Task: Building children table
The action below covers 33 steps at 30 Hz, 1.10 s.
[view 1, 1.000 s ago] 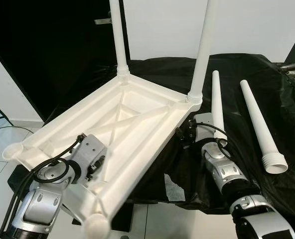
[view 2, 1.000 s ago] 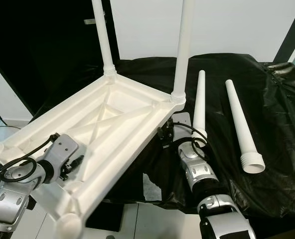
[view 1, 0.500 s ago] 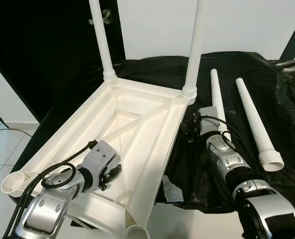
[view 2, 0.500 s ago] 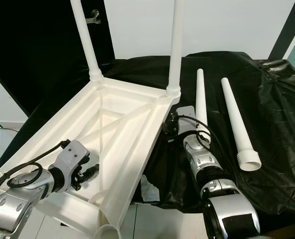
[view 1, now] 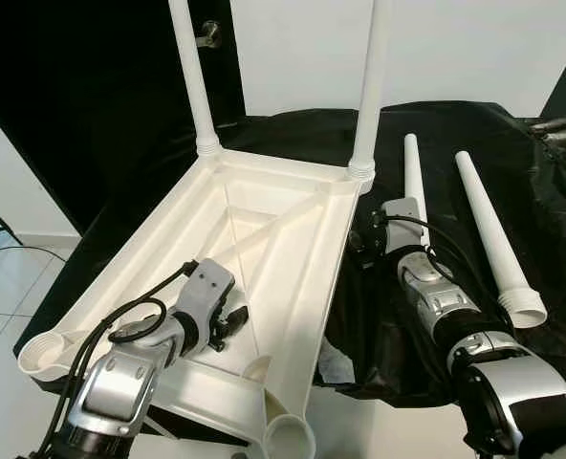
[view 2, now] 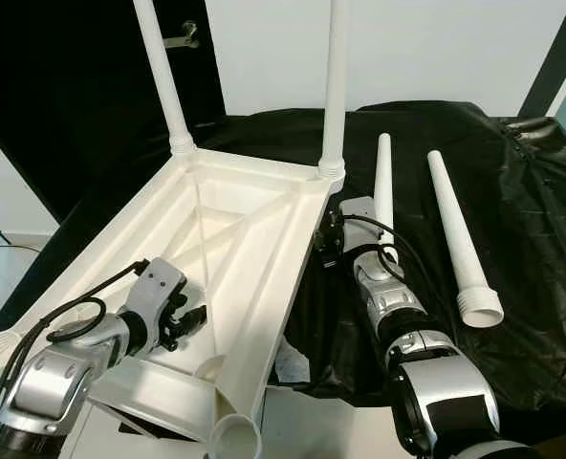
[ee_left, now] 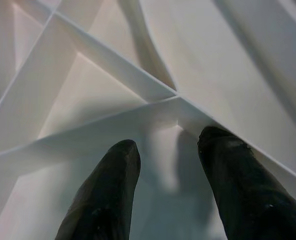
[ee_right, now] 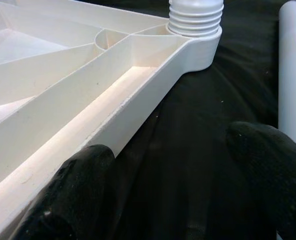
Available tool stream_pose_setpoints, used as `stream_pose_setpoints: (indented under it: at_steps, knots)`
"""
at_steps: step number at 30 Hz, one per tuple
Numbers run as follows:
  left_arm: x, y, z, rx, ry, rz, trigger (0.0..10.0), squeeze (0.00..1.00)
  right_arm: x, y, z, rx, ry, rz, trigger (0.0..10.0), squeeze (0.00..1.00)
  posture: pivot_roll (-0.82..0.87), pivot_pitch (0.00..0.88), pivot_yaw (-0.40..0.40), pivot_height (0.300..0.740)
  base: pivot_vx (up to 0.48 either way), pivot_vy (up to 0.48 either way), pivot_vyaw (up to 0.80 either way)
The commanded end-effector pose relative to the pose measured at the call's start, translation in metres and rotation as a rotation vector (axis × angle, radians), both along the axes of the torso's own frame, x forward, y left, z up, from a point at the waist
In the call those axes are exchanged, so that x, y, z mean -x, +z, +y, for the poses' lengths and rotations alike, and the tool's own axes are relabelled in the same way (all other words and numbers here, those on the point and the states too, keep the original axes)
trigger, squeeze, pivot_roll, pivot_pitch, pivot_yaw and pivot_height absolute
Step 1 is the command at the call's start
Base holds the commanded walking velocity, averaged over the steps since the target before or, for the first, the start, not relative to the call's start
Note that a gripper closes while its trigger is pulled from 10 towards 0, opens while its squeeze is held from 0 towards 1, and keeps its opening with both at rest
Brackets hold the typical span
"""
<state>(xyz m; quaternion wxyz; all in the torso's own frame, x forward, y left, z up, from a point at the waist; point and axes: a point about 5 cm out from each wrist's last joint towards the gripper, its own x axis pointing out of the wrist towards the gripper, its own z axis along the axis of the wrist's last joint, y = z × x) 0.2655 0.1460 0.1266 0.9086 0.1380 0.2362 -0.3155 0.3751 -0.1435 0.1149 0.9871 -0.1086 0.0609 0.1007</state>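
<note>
Upturned white table top with two legs fitted

White plastic children's table top [view 1: 264, 239] lies upside down, its ribbed underside facing up, partly on a surface draped in black cloth [view 1: 551, 172] and partly overhanging the near edge. Two white tapered plastic legs stand upright in its far corners: the far left leg [view 1: 192, 76] and the far right leg [view 1: 371, 86]. Two empty round leg sockets show at the near corners, the near left socket [view 1: 37, 356] and the near right socket [view 1: 290, 438].

Two loose white tapered legs lie on the cloth to the right of the table top, side by side but apart: the inner loose leg [view 1: 414, 186] and the outer loose leg [view 1: 498, 239].

The left gripper [ee_left: 168, 165] reaches inside the underside, its two black fingers spread apart over the crossing ribs, holding nothing. The right gripper [ee_right: 173, 185] rests on the cloth just beside the table top's right rim, between that rim and the inner loose leg; its black fingers [ee_right: 268, 160] are also spread apart and empty.
</note>
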Motion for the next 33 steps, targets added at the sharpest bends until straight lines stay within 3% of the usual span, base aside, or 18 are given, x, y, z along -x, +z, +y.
stream_pose_setpoints:
  at_steps: [1, 4, 14, 15, 22, 24, 25, 26, 28, 33]
  knots:
    - [-0.007, 0.006, 0.001, -0.014, 0.043, -0.076, 10.0, 0.0, -0.001, 0.007, 0.015, 0.003, 0.052, -0.046, 10.0, 0.0, 0.03, 0.0, 0.031, 0.74, 0.0, 0.0, 0.0]
    - [-0.017, 0.025, 0.018, -0.076, 0.094, -0.215, 10.0, 0.0, 0.001, 0.008, 0.001, 0.029, -0.011, -0.066, 10.0, 0.0, 0.03, 0.0, 0.024, 0.74, 0.0, 0.0, 0.0]
    - [-0.026, 0.045, 0.036, -0.121, 0.167, -0.353, 10.0, 0.0, 0.007, 0.017, -0.009, 0.022, -0.047, -0.122, 10.0, 0.0, 0.02, 0.0, 0.016, 0.74, 0.0, 0.0, 0.0]
    - [-0.027, 0.047, 0.044, -0.127, 0.186, -0.378, 10.0, 0.0, 0.009, 0.019, -0.01, 0.018, -0.049, -0.136, 10.0, 0.0, 0.02, 0.0, 0.015, 0.74, 0.0, 0.0, 0.0]
    - [-0.021, 0.06, 0.052, 0.01, 0.132, -0.466, 10.0, 0.0, 0.016, 0.023, -0.014, 0.013, -0.048, -0.167, 10.0, 0.0, 0.02, 0.0, 0.005, 0.74, 0.0, 0.0, 0.0]
    - [-0.012, 0.066, 0.05, 0.116, 0.04, -0.507, 10.0, 0.0, 0.018, 0.024, -0.018, 0.017, -0.048, -0.169, 10.0, 0.0, 0.02, 0.0, -0.002, 0.74, 0.0, 0.0, 0.0]
    - [-0.004, 0.066, 0.048, 0.198, -0.032, -0.492, 10.0, 0.0, 0.019, 0.026, -0.019, 0.024, -0.046, -0.172, 10.0, 0.0, 0.02, 0.0, -0.004, 0.74, 0.0, 0.0, 0.0]
    - [-0.004, 0.066, 0.048, 0.198, -0.032, -0.492, 10.0, 0.0, 0.019, 0.026, -0.019, 0.024, -0.046, -0.172, 10.0, 0.0, 0.02, 0.0, -0.004, 0.74, 0.0, 0.0, 0.0]
    - [0.017, 0.064, 0.047, 0.312, -0.211, -0.427, 10.0, 0.0, 0.019, 0.029, -0.024, 0.039, -0.045, -0.177, 10.0, 0.0, 0.02, 0.0, -0.005, 0.74, 0.0, 0.0, 0.0]
    - [0.031, 0.06, 0.051, 0.361, -0.345, -0.336, 10.0, 0.0, 0.02, 0.034, -0.029, 0.053, -0.048, -0.183, 10.0, 0.0, 0.01, 0.0, -0.007, 0.74, 0.0, 0.0, 0.0]
